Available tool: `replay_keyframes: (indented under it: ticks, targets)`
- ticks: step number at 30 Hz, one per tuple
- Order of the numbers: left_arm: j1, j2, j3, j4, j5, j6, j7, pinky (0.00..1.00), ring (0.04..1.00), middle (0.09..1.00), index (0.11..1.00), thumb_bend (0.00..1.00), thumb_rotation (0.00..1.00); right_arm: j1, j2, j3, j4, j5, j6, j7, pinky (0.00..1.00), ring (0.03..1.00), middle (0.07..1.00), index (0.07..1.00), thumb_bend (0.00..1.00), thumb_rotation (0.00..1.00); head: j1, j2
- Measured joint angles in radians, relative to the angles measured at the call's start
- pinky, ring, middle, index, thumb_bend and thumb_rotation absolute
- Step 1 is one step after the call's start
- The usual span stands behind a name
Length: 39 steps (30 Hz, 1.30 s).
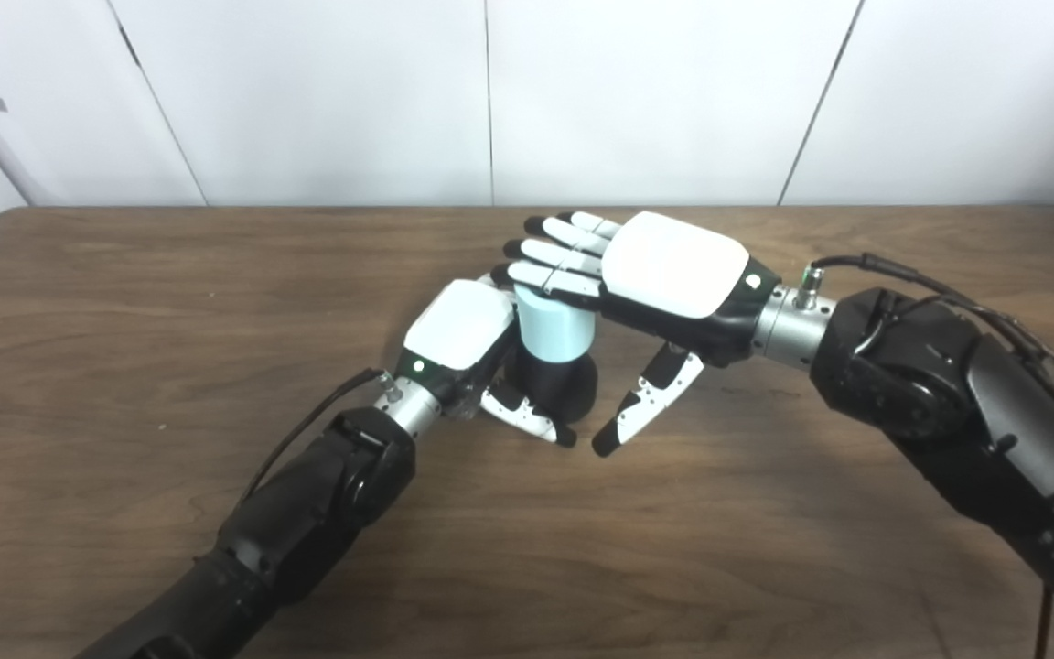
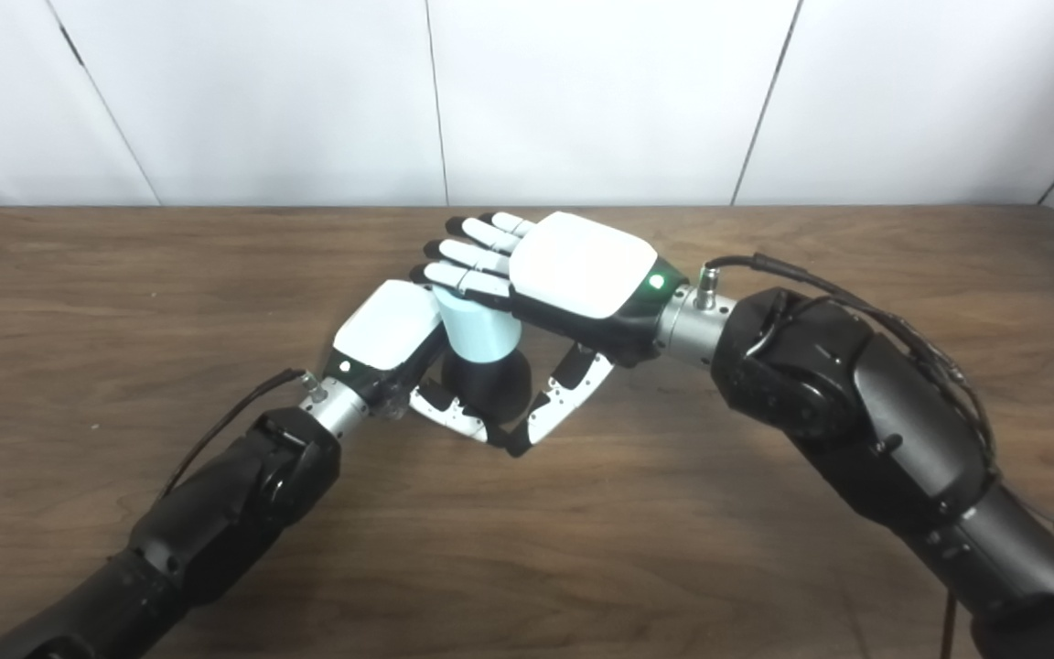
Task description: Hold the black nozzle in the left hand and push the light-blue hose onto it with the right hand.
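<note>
The light-blue hose stands up straight in the middle of the brown table, and it sits right on top of the black nozzle, touching it. How far the hose has gone down over the nozzle is hard to tell, because the place where they meet is partly covered. Only the near side of the nozzle shows, a round dark shape under the blue piece. Its bottom is hidden behind a thumb, so I cannot see if it rests on the table. The left hand is wrapped around the nozzle from the left side. Its white back faces up, its thumb curls across the near side of the nozzle, and its other fingers go round the far side where I cannot see them. It looks closed on the nozzle. The right hand is over the top of the hose, a bit to the right. Its fingers are stretched out flat and spread a little, and they lie across the top edge of the hose. I cannot tell if they press on it or just sit above it. Its thumb hangs down on the near right side, away from the hose, close to the tip of the other thumb. This hand is wide open and grips nothing. Both dark arms run off the bottom edge.
</note>
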Motion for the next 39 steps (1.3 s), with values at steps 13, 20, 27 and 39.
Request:
replay_keyframes:
  ticks: [13, 20, 27, 39]
  targets:
    - [0.001, 0.001, 0.002, 0.000, -0.001, 0.000, 0.000, 0.85, 0.593, 0.502, 0.475, 0.52, 0.00, 0.016, 0.001, -0.003, 0.013, -0.006, 0.042, 0.030, 0.98, 1.000, 1.000, 0.987, 0.80, 0.77, -0.002, 0.005]
    - [0.001, 0.001, 0.003, 0.000, -0.006, 0.000, 0.000, 0.87, 0.599, 0.508, 0.470, 0.52, 0.00, 0.022, 0.001, -0.006, 0.013, -0.013, 0.044, 0.022, 0.97, 0.995, 0.998, 0.976, 0.79, 0.72, 0.002, 0.008]
    - [0.001, 0.001, 0.003, -0.001, -0.009, 0.000, 0.000, 0.89, 0.612, 0.512, 0.467, 0.52, 0.00, 0.046, 0.011, -0.030, 0.014, 0.011, 0.029, -0.029, 0.77, 0.880, 0.920, 0.909, 0.73, 0.59, 0.002, 0.005]
    - [0.001, 0.001, 0.003, -0.004, -0.008, 0.000, 0.000, 0.86, 0.598, 0.505, 0.472, 0.52, 0.00, 0.188, 0.272, -0.267, 0.068, 0.282, 0.110, -0.179, 0.49, 0.669, 0.806, 0.889, 0.56, 0.41, -0.009, -0.005]
